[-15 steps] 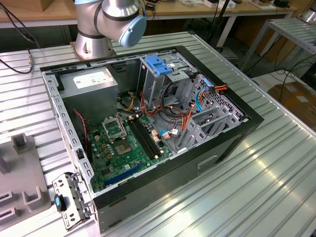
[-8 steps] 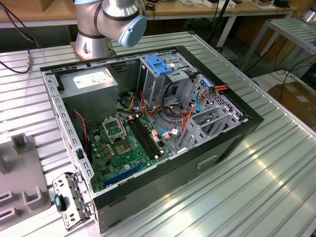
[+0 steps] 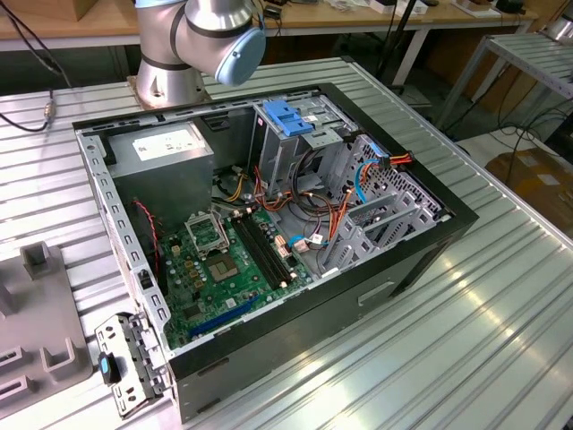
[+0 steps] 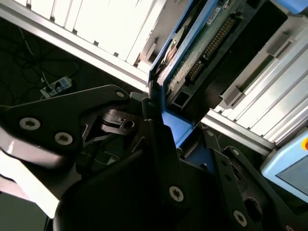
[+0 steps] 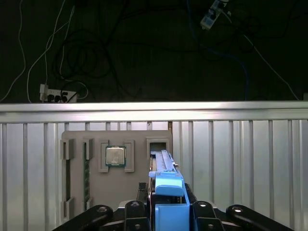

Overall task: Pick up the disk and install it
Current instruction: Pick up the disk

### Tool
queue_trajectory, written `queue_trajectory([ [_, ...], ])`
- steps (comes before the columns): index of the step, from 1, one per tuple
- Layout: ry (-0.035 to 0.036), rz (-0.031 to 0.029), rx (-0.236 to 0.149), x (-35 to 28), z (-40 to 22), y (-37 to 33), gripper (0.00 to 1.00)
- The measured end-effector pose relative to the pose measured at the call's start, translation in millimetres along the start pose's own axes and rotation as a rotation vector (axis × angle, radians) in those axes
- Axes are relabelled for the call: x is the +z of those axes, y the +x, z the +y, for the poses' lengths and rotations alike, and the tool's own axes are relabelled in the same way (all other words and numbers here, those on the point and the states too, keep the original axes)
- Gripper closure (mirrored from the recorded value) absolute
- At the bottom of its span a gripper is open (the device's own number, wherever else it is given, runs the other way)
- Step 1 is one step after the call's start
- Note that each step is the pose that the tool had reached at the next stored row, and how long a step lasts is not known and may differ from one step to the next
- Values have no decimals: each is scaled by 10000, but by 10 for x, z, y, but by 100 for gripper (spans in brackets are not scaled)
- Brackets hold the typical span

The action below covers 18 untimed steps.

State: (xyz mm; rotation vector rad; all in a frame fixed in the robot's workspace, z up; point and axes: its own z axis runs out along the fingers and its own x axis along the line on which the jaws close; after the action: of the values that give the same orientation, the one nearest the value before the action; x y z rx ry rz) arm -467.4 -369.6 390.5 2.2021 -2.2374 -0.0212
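the black two-jawed metal gripper (image 5: 166,199) is clamping the blue plastic rail frame at one end of the flat silver-metal disk (image 4: 199,50), with its jaws drawn in tight against the frame's sides. the drive is standing out edge-on from them. in the second wrist view its green circuit board and connector row are facing outward, bare. in the first wrist view the disk is reaching over the flat grey slotted fixture tray (image 5: 115,192), toward an open slot beside the square silver processor chip (image 5: 115,156). whether its far end is sitting in that slot i cannot tell. the tray is lying on the ribbed aluminium table (image 5: 240,168). in the exterior view the open black computer case (image 3: 295,336) is showing its blue-topped metal drive cage (image 3: 288,119). the disk is likely handling as a stiff, dense, shock-sensitive piece. the plastic rails are looking like the safe hold, not the board.
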Motion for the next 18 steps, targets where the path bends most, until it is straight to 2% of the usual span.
queue_trajectory([
  [1, -1, -4, 0, -16, 0, 0, 63],
  [4, -1, -19, 0, -126, 1, -1, 63],
  [6, -1, -24, 0, -171, 2, -2, 63],
  [9, -1, -26, 0, -285, 3, -2, 63],
  [17, -1, -27, -1, -465, 5, -4, 63],
  [18, 0, -28, 0, -504, 6, -4, 63],
])
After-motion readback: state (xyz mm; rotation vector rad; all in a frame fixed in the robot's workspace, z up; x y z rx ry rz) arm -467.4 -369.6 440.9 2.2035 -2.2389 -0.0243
